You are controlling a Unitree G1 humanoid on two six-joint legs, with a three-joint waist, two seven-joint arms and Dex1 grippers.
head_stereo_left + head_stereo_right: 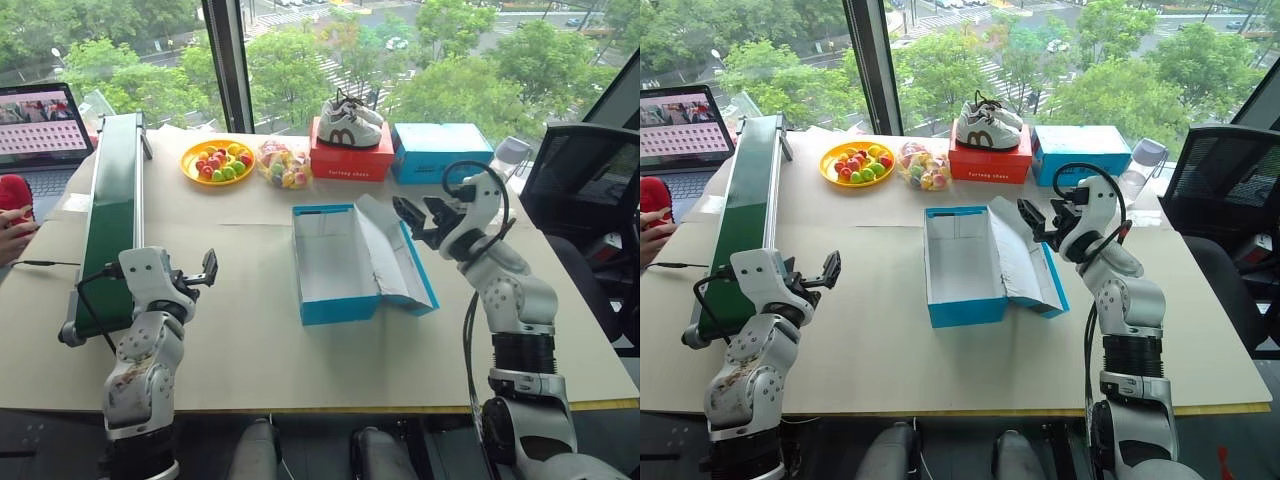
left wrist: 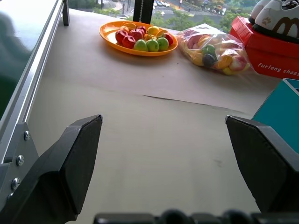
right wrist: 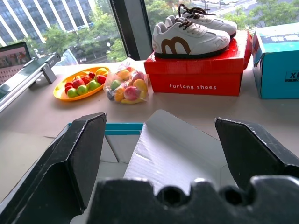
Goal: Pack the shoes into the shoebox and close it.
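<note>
Blue shoebox (image 1: 338,268) lies open and empty; both grippers, left gripper (image 1: 205,270) and right gripper (image 1: 418,220), have fingers spread, but only the right risks knocking the box's raised lid.

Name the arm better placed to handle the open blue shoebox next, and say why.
Right. The right tool hangs open beside the raised lid of the shoebox, aimed at it. The left tool, also open, sits farther off, between the green conveyor and the box.
</note>
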